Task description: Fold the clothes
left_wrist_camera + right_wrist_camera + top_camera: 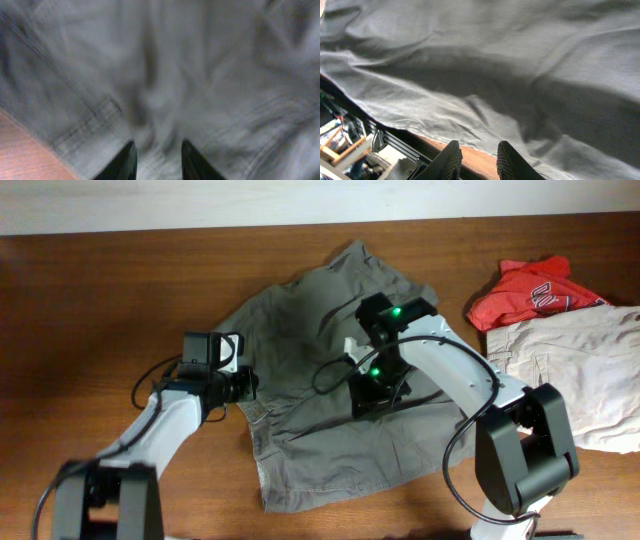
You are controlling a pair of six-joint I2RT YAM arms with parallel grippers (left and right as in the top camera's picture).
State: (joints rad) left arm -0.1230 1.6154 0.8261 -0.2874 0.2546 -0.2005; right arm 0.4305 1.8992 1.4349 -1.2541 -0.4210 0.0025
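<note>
Two pairs of dark fingers frame the closest views. The left fingers (125,162) stand parted by a narrow gap, their bases cut off by the lower edge. The olive-grey shorts (200,60) show through that gap and fill nearly everything ahead. This view is so blurred that I cannot tell whether the tips touch the fabric. Only a double-stitched seam and a corner of the wooden surface (20,155) at lower left come through.

The right fingers (451,160) are likewise slightly apart and clamp nothing, with bare wood and a cloth edge visible between them. Beyond them the shorts spread as a broad sheet crossed by a deep shadowed fold. At lower left, past the surface's edge, lies out-of-focus clutter (342,137) that I cannot identify.

From overhead, both arm bases are cut off by the near edge. The shorts lie spread and wrinkled at the middle of the surface. The left fingers are at the shorts' left border, and the right arm (450,370) reaches over their centre, hiding the cloth beneath it. Which edge is the waistband is hard to make out.

Farther right, paler beige shorts (580,380) run off the frame. The right arm hides whether they touch the olive pair. Behind them sits a crumpled red T-shirt (525,292), its white lettering folded and unreadable.
</note>
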